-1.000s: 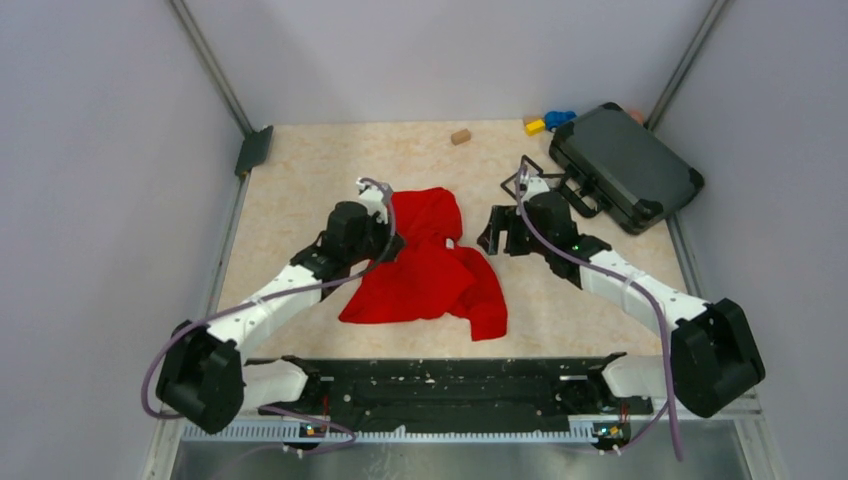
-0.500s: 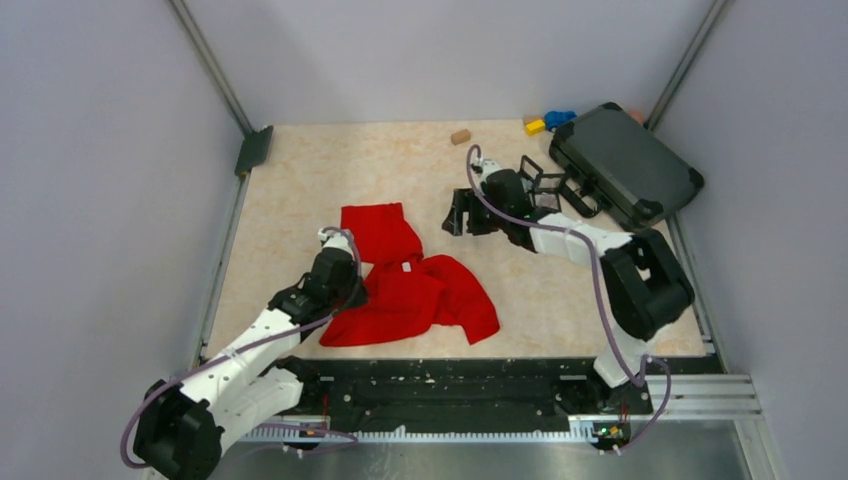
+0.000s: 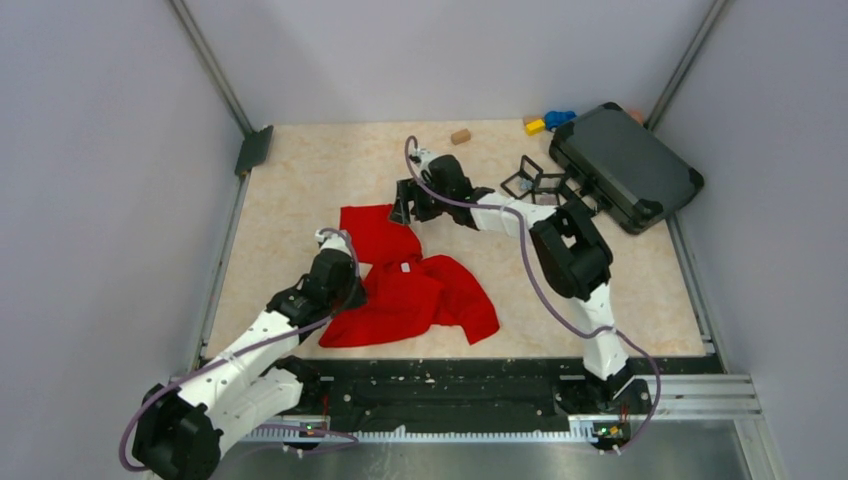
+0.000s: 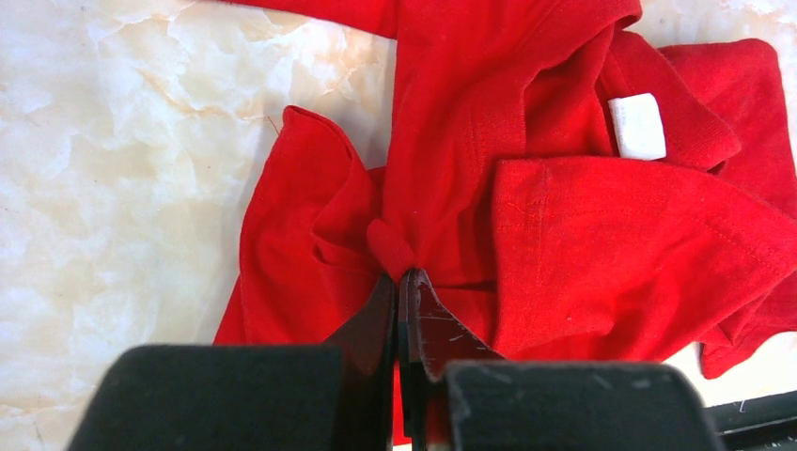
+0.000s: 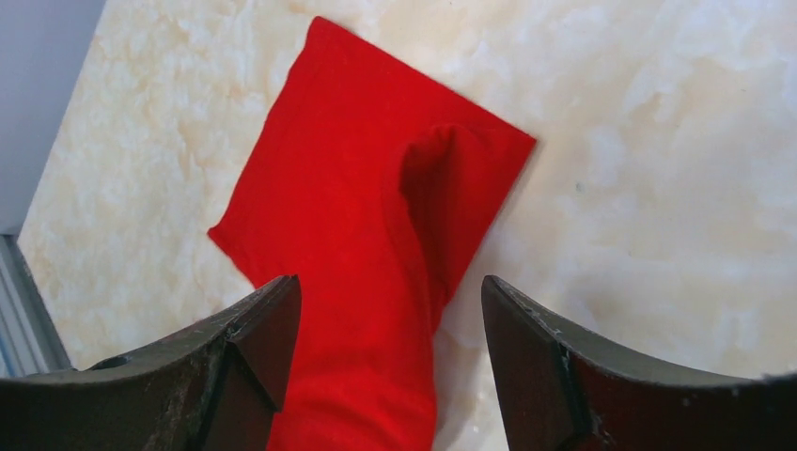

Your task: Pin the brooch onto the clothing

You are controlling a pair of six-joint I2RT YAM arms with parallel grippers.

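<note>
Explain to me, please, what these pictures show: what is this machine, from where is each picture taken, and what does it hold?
This is a robot with two arms bolted at the near edge of a table. One picture looks down from above and behind; the other two come from a camera on each wrist. A red garment with a white tag lies crumpled on the table. The left gripper is shut, pinching a fold of it. The right gripper is open above the garment's far flap, holding nothing. At the back lie a black case and a small brown block. No brooch is visible.
</note>
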